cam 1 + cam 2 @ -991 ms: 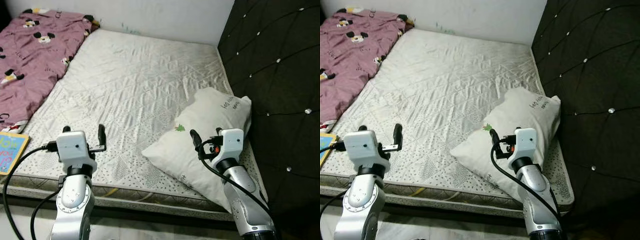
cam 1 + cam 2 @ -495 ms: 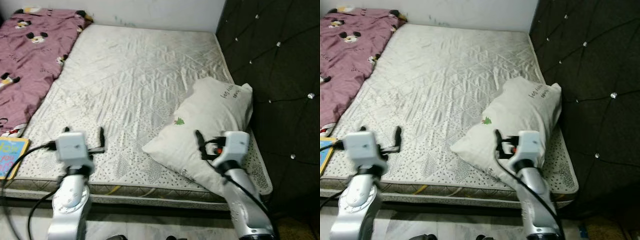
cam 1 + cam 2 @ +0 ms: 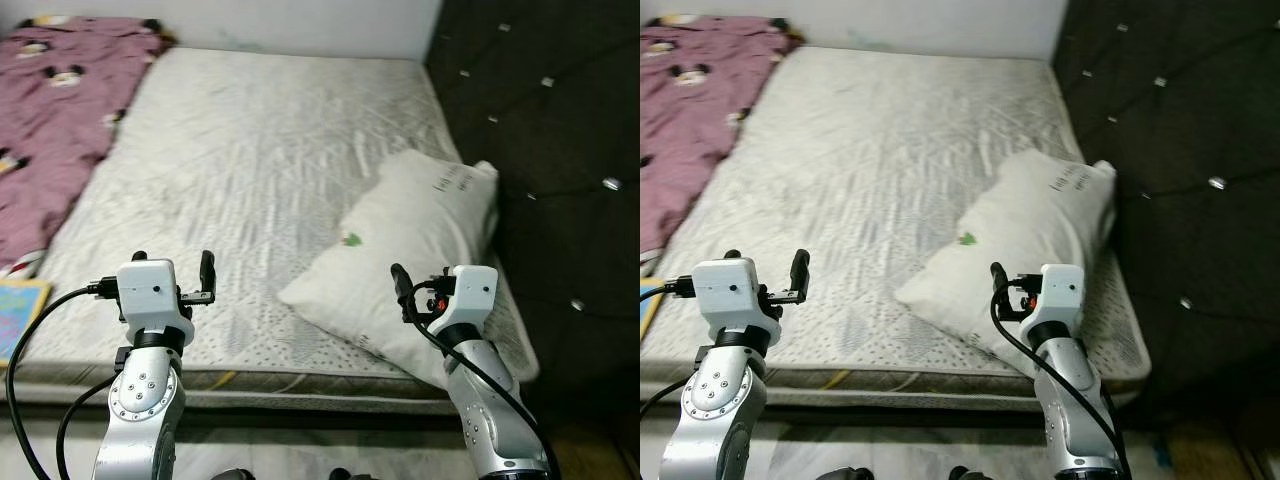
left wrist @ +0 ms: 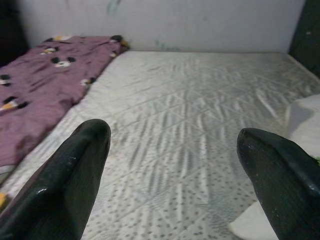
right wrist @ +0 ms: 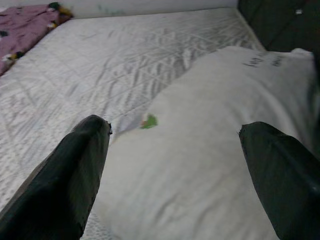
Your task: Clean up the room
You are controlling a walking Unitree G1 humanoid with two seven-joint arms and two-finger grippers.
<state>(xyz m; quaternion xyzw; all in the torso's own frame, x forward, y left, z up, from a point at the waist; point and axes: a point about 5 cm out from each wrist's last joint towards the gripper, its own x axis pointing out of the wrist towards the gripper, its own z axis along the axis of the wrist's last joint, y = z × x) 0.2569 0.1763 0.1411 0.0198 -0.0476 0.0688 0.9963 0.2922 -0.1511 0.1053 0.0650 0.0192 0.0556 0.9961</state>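
A white pillow [image 3: 412,250] with a small green print lies tilted on the right side of the bare quilted mattress [image 3: 260,150], against the black headboard. My right gripper [image 3: 428,285] hovers open over the pillow's near end, one black finger [image 3: 399,282] showing; in the right wrist view the pillow [image 5: 200,150] lies between and beyond its spread fingers. My left gripper [image 3: 172,268] is open above the mattress's near left edge with nothing between its fingers [image 4: 80,170].
A purple blanket [image 3: 45,110] with a cartoon mouse print covers the far left. A colourful book [image 3: 15,312] lies at the left edge. The black tufted headboard [image 3: 545,130] walls off the right side. A white wall [image 3: 300,25] runs behind the bed.
The whole picture has shifted, so the camera has moved. Both grippers stay raised and open in the same pose. The pillow and blanket lie as before.
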